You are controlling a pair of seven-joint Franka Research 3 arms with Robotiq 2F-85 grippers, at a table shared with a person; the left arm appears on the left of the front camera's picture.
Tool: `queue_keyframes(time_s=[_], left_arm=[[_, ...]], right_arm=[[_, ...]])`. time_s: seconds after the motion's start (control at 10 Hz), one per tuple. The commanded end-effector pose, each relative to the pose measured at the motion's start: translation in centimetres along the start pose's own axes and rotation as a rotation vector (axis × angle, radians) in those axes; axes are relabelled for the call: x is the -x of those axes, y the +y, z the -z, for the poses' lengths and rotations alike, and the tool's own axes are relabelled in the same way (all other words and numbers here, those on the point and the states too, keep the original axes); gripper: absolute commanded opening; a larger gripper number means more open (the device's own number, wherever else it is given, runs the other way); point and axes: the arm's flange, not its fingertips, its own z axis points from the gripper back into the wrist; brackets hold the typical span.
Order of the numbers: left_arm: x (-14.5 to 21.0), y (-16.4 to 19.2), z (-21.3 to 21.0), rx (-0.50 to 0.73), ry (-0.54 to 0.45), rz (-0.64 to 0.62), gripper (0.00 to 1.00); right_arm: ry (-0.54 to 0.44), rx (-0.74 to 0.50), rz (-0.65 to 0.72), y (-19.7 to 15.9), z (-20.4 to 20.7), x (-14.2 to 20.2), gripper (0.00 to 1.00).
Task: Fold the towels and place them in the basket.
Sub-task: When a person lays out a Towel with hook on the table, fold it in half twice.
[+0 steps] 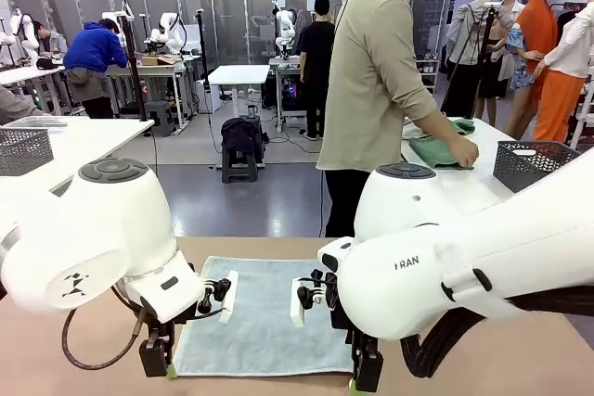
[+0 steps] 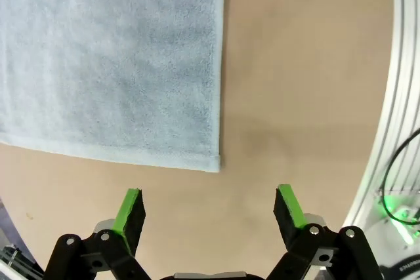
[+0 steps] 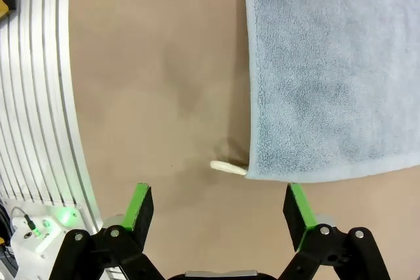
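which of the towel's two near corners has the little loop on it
The towel corner in front of the right gripper, where a small pale loop sticks out. The corner by the left gripper is plain.

Bare tan desk [image 1: 37,359] up front, its ribbed metal edge rail [image 2: 397,96] bright in the left wrist view. Across it, a person in a beige shirt [image 1: 371,90] is turned side-on, bent to green cloths [image 1: 436,150] on a white desk [image 1: 469,190] at the right. Behind, a dark bag on a stool [image 1: 241,141] stands alone on the grey floor. Far back: a person in a blue jacket [image 1: 93,51] and another in black [image 1: 320,53], with a small white table [image 1: 239,73] between them.
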Motion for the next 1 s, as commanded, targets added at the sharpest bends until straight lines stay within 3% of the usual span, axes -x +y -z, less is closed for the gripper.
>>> queue_keyframes(time_s=[0.0,0.9], left_arm=[[3.0,-3.5,2.7,-0.053,0.018,0.01,1.0],[4.7,-4.6,6.2,-0.033,-0.007,0.039,1.0]], right_arm=[[-0.003,0.017,0.021,1.3,1.6,1.6,1.0],[0.017,0.019,0.024,0.9,4.7,2.3,1.0]])
